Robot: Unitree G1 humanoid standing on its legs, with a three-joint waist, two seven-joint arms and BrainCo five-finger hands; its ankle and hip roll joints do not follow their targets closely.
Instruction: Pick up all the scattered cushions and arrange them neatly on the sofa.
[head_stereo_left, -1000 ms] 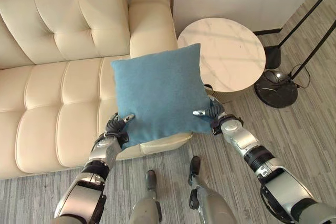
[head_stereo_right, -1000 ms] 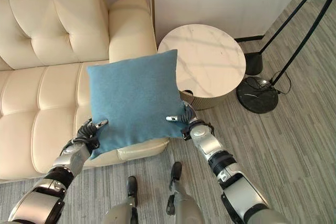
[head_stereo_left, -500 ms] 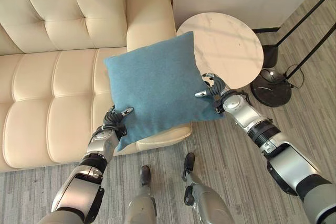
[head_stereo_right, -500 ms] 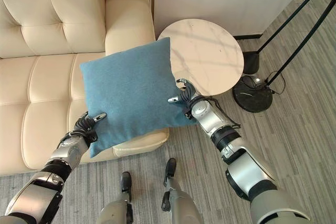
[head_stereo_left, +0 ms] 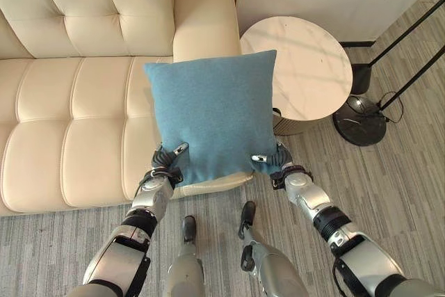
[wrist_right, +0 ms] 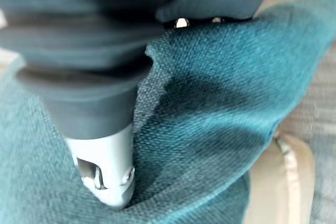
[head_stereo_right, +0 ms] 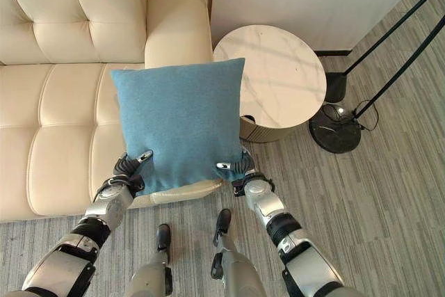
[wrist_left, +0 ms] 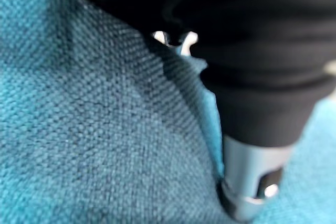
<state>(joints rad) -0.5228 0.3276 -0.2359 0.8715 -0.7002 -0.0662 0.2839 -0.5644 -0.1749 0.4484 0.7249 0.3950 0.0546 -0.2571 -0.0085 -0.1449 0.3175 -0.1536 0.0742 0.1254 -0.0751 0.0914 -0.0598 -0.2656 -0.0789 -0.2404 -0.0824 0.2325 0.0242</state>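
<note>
While both thumbs pinched its lower corners, the left hand (head_stereo_left: 167, 165) and right hand (head_stereo_left: 272, 161) held the blue cushion (head_stereo_left: 212, 113) out nearly flat in front of the hands. It looked soft and light, best gripped at corners. Beyond the fingertips lay the sofa (head_stereo_left: 69, 102).

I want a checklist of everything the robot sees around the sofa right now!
Surface: cream tufted sofa, seat bare beside the cushion.
Job's things: one blue cushion, held up over the sofa's seat near its armrest.
Clutter: nothing seen.
Hands: left hand pinches the cushion's lower left corner; right hand pinches its lower right corner.
Cables: thin cord at the floor lamp's base.
Surroundings: round marble side table, white wall, grey striped floor.
</note>
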